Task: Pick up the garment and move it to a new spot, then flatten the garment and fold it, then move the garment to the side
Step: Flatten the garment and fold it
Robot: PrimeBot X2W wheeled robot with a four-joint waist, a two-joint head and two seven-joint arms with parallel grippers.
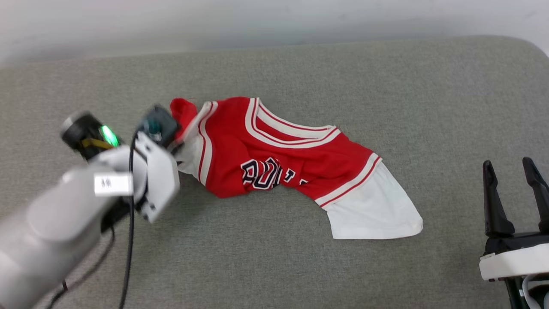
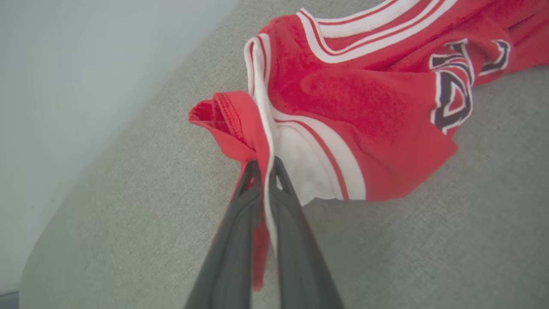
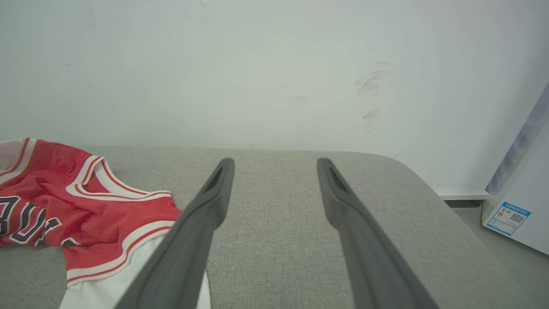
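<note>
The left tool (image 2: 262, 165) is pressed together on a bunched corner of the jersey (image 1: 274, 146), with red hem cloth and a strip of white trim pinched between its fingers. The jersey lies crumpled about midway across the tabletop (image 1: 386, 86), somewhat toward the far edge. One white sleeve is spread out toward the right edge. The right tool (image 1: 508, 165) hovers near the right edge with its fingers spread wide, holding nothing and well apart from the cloth.

The step in hand looks like the pick-up. It would likely go best as a slow, straight lift, high enough for the trailing sleeve to clear the tabletop before any sideways carry, because a dragged sleeve would twist the cloth further. The pinch is on a thin fold, so a jerk could pull it free.

In the head view the left arm's wrist housing covers the fingertips and the pinched corner. It cannot be told how many layers are caught. The black lettering is creased and partly folded under, so it cannot be read whole. The lower body of the jersey is tucked beneath itself. In the right wrist view the jersey runs off the left and bottom edges.
</note>
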